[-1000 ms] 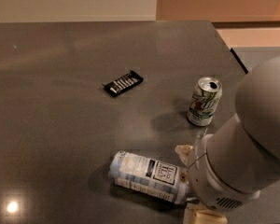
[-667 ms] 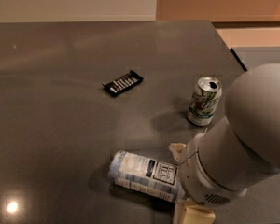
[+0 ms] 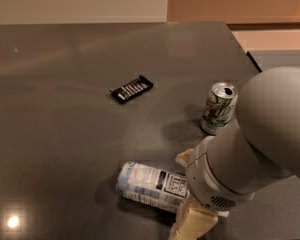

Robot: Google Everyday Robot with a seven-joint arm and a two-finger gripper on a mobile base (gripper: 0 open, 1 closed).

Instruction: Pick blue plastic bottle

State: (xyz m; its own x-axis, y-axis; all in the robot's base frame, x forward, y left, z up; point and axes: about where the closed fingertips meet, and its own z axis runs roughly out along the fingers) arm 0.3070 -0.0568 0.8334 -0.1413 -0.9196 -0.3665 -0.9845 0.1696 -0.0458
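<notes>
- A dark grey table (image 3: 65,134) is shown filling most of the view, its surface glossy.
- A small black wrapped bar (image 3: 132,88) is seen lying flat near the table's middle, turned at a slant, with pale markings on its wrapper.
- A silver-green soda can (image 3: 219,108) is seen standing upright toward the table's right edge, well apart from the bar, its top opened.
- A bright spot of reflected light (image 3: 12,221) is seen at the lower left of the tabletop.
- A pale wall (image 3: 75,1) is seen behind the table.
- The gripper (image 3: 182,194) is placed at the lower edge, nearer than the can.

High view, apparently behind arm, pincer (image 3: 187,191) close below
</notes>
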